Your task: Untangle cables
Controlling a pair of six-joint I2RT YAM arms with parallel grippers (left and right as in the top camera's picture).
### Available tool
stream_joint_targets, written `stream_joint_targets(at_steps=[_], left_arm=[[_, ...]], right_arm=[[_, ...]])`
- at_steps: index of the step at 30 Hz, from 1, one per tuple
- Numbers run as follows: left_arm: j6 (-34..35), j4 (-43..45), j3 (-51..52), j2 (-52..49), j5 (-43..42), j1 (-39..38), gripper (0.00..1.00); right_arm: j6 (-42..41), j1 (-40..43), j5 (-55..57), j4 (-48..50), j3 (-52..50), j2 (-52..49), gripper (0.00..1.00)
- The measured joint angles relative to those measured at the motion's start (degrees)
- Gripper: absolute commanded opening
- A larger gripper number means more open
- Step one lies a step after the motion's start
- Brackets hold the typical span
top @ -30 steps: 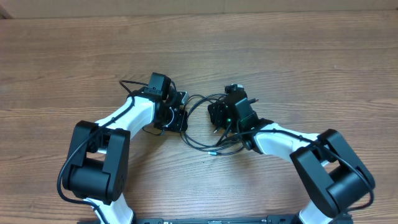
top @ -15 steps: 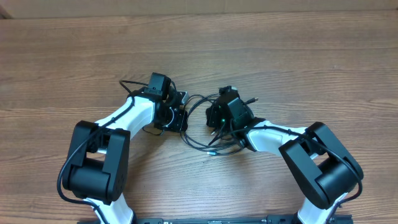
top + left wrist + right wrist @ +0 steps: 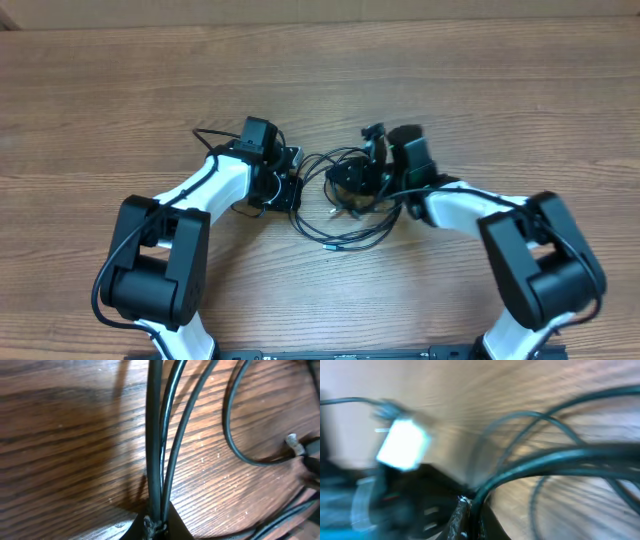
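Black cables (image 3: 155, 435) sit clamped in left jaws and right jaws, the latter's view blurred.

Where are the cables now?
In the overhead view, the cables lie tangled in the middle of the table, between the left gripper and the right gripper, both shut on them.

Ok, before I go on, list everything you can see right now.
cables: several strands, exact count unclear, black, tangled mid-table between both grippers
plug tip: one seen clearly, silvery, lying on the wood beside the strands
table: one, brown wood grain, under everything
left arm: one, white and black, reaching in from the near edge
right arm: one, white and black, likewise
left gripper: one, black, shut on cables
right gripper: one, black, shut on cables; view blurred
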State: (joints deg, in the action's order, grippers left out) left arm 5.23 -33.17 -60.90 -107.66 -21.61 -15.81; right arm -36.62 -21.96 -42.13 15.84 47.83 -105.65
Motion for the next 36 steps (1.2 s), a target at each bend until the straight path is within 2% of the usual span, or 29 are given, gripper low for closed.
stream_joint_targets(at_steps=[7, 13, 18, 22, 28, 31, 36], left_arm=[[7.0, -2.0, -0.9, 1.0, 10.6, -0.3, 0.09], [12.2, -4.1, -1.4, 1.3, 20.8, 1.3, 0.1], [15.1, -6.0, -1.5, 1.4, 24.7, 6.1, 0.11], [16.8, -6.7, -1.6, 1.4, 24.1, 11.1, 0.11], [17.1, -7.0, -1.6, 1.4, 18.1, 17.6, 0.15], [16.3, -6.7, -1.5, 1.4, 14.5, 19.0, 0.2], [12.7, -5.7, -1.3, 1.4, 9.7, 19.5, 0.3]], right_arm=[[0.0, 3.7, -11.8, 0.2, 0.0, 10.7, 0.04], [0.1, 6.9, -14.9, -1.9, 0.0, 18.8, 0.04], [0.6, 10.1, -15.2, -9.0, 0.0, 20.4, 0.04], [2.6, 11.5, -11.4, -19.3, 0.1, 20.4, 0.04], [5.3, 11.4, 4.5, -36.1, 0.0, 20.4, 0.04], [5.8, 11.5, 13.4, -40.3, 0.0, 20.4, 0.04], [6.3, 11.5, 21.9, -43.4, -0.8, 20.4, 0.04]])
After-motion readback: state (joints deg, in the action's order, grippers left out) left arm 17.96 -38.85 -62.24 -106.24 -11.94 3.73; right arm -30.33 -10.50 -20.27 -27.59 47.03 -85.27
